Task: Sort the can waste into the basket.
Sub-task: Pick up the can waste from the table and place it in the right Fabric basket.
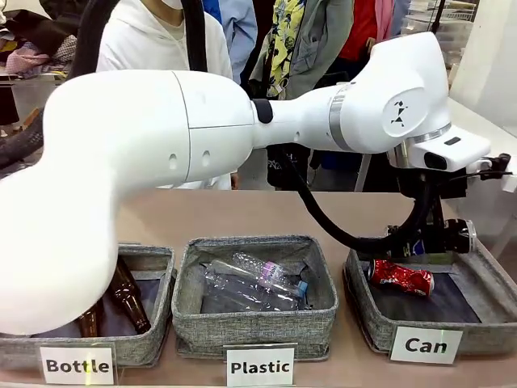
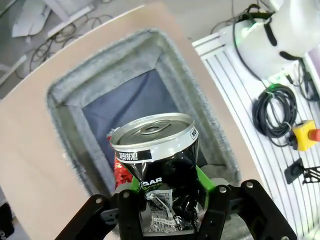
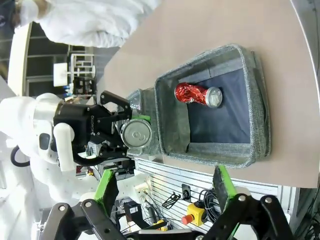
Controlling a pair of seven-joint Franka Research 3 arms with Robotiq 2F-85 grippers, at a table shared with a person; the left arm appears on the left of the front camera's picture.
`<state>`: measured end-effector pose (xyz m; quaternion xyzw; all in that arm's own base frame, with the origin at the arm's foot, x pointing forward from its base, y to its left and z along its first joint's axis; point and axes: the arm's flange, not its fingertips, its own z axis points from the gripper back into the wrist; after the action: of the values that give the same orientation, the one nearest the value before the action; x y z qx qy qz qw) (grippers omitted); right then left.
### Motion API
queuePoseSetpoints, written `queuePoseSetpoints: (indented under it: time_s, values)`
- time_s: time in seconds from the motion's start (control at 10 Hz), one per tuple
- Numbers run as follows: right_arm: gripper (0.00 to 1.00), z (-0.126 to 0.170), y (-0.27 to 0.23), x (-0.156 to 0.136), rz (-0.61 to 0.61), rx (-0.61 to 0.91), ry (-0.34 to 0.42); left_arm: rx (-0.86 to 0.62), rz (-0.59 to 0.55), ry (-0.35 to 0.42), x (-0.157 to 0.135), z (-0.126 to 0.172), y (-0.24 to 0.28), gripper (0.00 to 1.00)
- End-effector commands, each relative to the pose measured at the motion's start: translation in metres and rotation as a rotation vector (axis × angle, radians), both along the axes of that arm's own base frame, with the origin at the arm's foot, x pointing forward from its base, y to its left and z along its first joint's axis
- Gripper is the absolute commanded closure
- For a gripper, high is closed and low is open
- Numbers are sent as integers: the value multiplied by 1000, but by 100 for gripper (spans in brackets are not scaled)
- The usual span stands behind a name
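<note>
My left arm reaches across the table, and its gripper (image 1: 439, 239) hangs over the grey "Can" basket (image 1: 365, 309), shut on a crushed dark can with silver ends (image 1: 457, 236). In the left wrist view the dark can (image 2: 156, 150) sits upright between the green pads, above the basket's dark lining (image 2: 130, 100). A red crushed can (image 1: 401, 277) lies on the basket floor, and part of that red can (image 2: 119, 172) peeks out beside the held one. My right gripper (image 3: 166, 191) stands open and empty, off to the side of the basket (image 3: 256, 100), looking at the red can (image 3: 197, 94) and the held dark can (image 3: 136, 135).
A "Plastic" basket (image 1: 187, 311) with clear plastic bottles (image 1: 254, 279) stands in the middle, and a "Bottle" basket (image 1: 153, 343) with brown glass bottles (image 1: 129, 295) on the left. People stand at the far side of the table. Cables and a yellow button box (image 2: 302, 136) lie beyond the table edge.
</note>
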<state>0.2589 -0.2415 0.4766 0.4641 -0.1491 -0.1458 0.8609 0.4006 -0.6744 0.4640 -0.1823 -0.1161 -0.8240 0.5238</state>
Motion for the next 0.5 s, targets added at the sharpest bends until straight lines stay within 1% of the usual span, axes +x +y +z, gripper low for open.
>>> queuePoseSetpoints:
  time_s: [0.0, 0.1, 0.2, 0.3, 0.4]
  values:
    - [0, 4, 0, 2, 10, 1, 3, 28, 30, -42, 10, 9, -18, 61]
    - [0, 4, 0, 2, 10, 1, 3, 32, 26, -48, 10, 7, -17, 35]
    - [0, 4, 0, 2, 10, 1, 3, 40, 18, -56, 9, 4, -19, 3]
    - [0, 4, 0, 2, 10, 1, 3, 41, 20, -61, 8, 3, -21, 0]
    - [0, 4, 0, 2, 10, 1, 3, 40, 20, -63, 8, 3, -21, 0]
